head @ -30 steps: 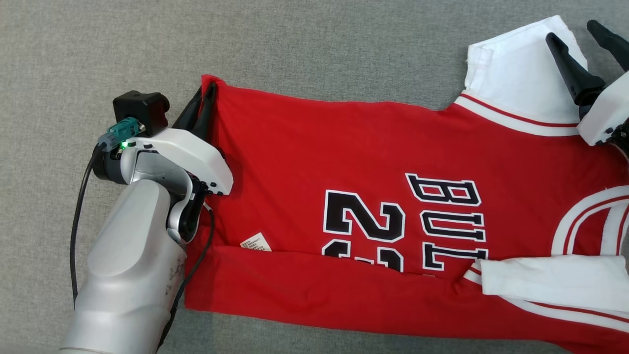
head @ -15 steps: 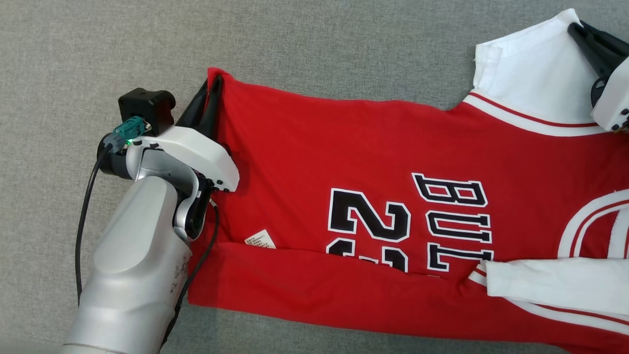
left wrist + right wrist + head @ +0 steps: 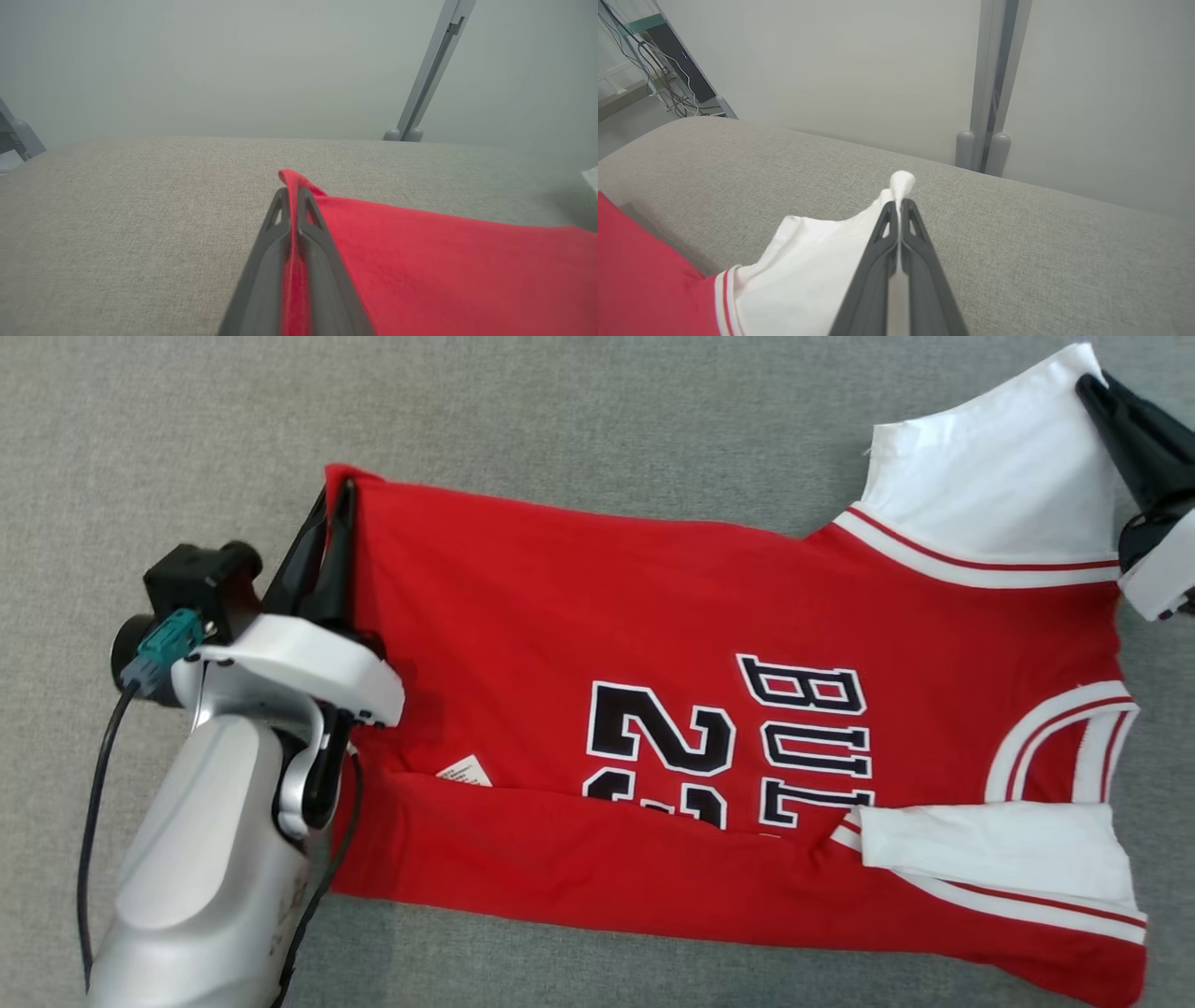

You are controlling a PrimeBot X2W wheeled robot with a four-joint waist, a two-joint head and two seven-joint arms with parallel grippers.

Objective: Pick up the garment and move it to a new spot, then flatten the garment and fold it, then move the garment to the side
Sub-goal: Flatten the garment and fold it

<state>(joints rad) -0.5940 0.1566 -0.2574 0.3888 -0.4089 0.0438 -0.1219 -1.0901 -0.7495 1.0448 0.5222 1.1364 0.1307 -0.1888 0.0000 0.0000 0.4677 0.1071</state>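
Clamping jersey hem corner in left gripper, white sleeve in right gripper; folding midway, near edge doubled, sideways move pending.

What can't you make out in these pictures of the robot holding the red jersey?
- Head view: part of the black number and word on the jersey is hidden under its folded-over red edge.
- Head view: the white label has print too small to read.
- Head view: the right gripper is cut off by the right edge.
- Left wrist view: beyond the left gripper, most of the jersey runs off the frame.
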